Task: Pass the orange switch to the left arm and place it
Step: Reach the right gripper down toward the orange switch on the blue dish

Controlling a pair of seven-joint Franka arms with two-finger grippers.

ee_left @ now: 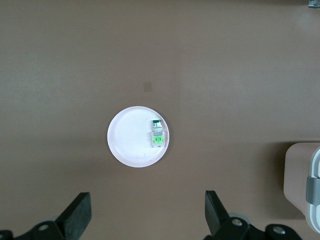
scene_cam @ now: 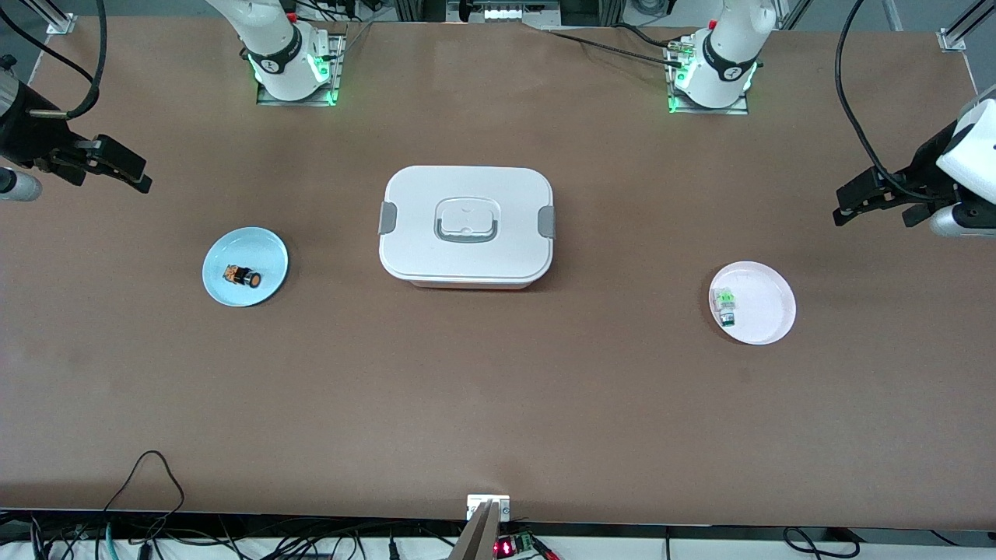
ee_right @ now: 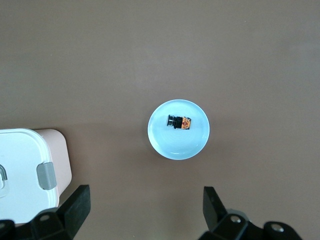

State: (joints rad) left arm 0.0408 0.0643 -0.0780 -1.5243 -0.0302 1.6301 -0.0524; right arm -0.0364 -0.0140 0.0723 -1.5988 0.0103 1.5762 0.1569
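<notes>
The orange switch (scene_cam: 243, 275) (ee_right: 180, 121) lies on its side on a light blue plate (scene_cam: 233, 249) (ee_right: 178, 145) toward the right arm's end of the table. The white lidded box (scene_cam: 465, 225) (ee_right: 25, 170) stands at the table's middle, between the two plates. My right gripper (scene_cam: 117, 167) (ee_right: 145, 200) hangs open high over bare table at its own end, holding nothing. At the other end my left gripper (scene_cam: 860, 204) (ee_left: 147, 210) also hangs open and empty over bare table. Both arms wait.
A white plate (scene_cam: 766, 311) (ee_left: 130, 145) toward the left arm's end carries a small green-and-white switch (scene_cam: 726, 305) (ee_left: 157, 135). The box's corner with a grey clip (ee_left: 311, 190) shows in the left wrist view. Cables run along the table's front edge.
</notes>
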